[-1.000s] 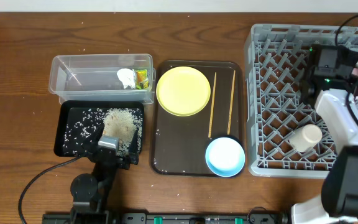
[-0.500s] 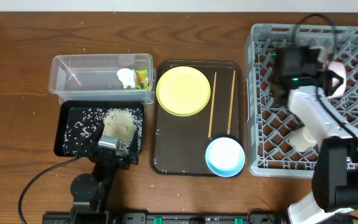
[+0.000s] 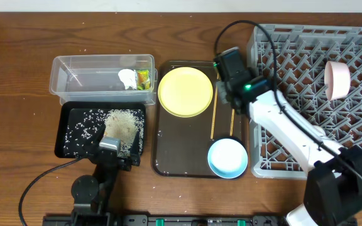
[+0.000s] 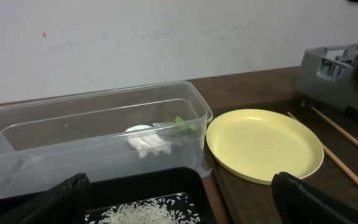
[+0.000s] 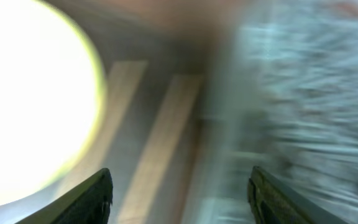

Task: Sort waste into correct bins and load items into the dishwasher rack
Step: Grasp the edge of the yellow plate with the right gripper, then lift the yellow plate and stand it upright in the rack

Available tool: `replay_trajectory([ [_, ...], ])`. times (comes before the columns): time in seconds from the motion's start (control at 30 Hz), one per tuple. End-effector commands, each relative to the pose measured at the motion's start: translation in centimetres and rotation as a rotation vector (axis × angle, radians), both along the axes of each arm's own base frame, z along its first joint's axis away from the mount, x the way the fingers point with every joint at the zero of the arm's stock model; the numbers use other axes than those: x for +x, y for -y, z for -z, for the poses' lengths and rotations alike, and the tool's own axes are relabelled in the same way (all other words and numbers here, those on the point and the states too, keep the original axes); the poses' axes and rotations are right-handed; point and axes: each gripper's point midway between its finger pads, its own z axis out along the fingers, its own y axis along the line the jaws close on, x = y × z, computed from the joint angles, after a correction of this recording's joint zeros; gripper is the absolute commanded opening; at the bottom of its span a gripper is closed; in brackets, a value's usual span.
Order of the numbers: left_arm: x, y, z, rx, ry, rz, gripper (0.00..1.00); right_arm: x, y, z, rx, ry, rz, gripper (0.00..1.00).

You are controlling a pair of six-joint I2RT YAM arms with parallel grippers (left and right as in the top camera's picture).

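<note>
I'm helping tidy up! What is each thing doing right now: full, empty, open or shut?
Clear tub: holds tissue and wrapper.
Black tray: holds rice.
Yellow plate: flat, empty.
Blue bowl: upright, empty.
Chopsticks: lying side by side.
Pink bowl: on edge in rack.
Left hand: open.
Right hand: open.

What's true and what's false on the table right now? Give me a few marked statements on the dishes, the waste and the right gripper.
1. The yellow plate lies on the brown serving tray. True.
2. The pink bowl sits on the serving tray. False: it stands on edge in the rack.
3. The tissue and wrapper are in the black tray. False: both are in the clear tub; the black tray holds the rice.
4. Both chopsticks lie on the serving tray, between the plate and the rack. True.
5. The right gripper is clamped on a chopstick. False: it is open above them, holding nothing.
</note>
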Motion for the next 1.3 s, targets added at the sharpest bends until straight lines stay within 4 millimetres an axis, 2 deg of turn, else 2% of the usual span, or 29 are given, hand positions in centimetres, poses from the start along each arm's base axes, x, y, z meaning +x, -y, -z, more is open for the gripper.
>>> replay_trajectory([
  [0.0, 0.0, 0.2, 1.5, 0.009, -0.035, 0.015, 0.95, -2.8, -6.1, 0.7, 0.329, -0.172, -0.066, 0.66],
  [0.07, 0.0, 0.2, 1.5, 0.009, -0.035, 0.015, 0.95, -2.5, -6.0, 1.6, 0.333, -0.179, -0.005, 0.64],
  [0.13, 0.0, 0.2, 1.5, 0.009, -0.035, 0.015, 0.95, -2.2, -5.5, 3.2, 0.344, -0.207, 0.107, 0.53],
  [0.23, 0.0, 0.2, 1.5, 0.009, -0.035, 0.015, 0.95, -2.2, -5.2, 6.0, 0.363, -0.268, 0.227, 0.50],
  [0.33, 0.0, 0.2, 1.5, 0.009, -0.035, 0.015, 0.95, -2.8, -5.2, 8.7, 0.385, -0.343, 0.331, 0.46],
  [0.43, 0.0, 0.2, 1.5, 0.009, -0.035, 0.015, 0.95, -3.9, -6.4, 10.5, 0.436, -0.439, 0.365, 0.40],
  [0.53, 0.0, 0.2, 1.5, 0.009, -0.035, 0.015, 0.95, -4.3, -6.6, 11.4, 0.445, -0.468, 0.410, 0.34],
  [0.67, 0.0, 0.2, 1.5, 0.009, -0.035, 0.015, 0.95, -3.9, -6.2, 11.4, 0.438, -0.450, 0.431, 0.07],
  [0.7, 0.0, 0.2, 1.5, 0.009, -0.035, 0.015, 0.95, -3.7, -6.0, 11.2, 0.444, -0.444, 0.435, 0.01],
  [0.73, 0.0, 0.2, 1.5, 0.009, -0.035, 0.015, 0.95, -3.5, -5.8, 10.9, 0.451, -0.438, 0.438, 0.01],
  [0.87, 0.0, 0.2, 1.5, 0.009, -0.035, 0.015, 0.95, -2.2, -4.7, 8.2, 0.480, -0.375, 0.416, 0.01],
  [1.0, 0.0, 0.2, 1.5, 0.009, -0.035, 0.015, 0.95, -0.1, -2.0, 2.7, 0.470, -0.212, 0.337, 0.01],
  [1.1, 0.0, 0.2, 1.5, 0.009, -0.035, 0.015, 0.95, 1.0, 1.9, -2.1, 0.396, -0.040, 0.334, 0.01],
  [1.17, 0.0, 0.2, 1.5, 0.009, -0.035, 0.015, 0.95, 1.5, 5.8, -6.2, 0.286, 0.120, 0.366, 0.01],
  [1.27, 0.0, 0.2, 1.5, 0.009, -0.035, 0.015, 0.95, 0.9, 12.3, -12.1, 0.064, 0.351, 0.497, 0.01],
])
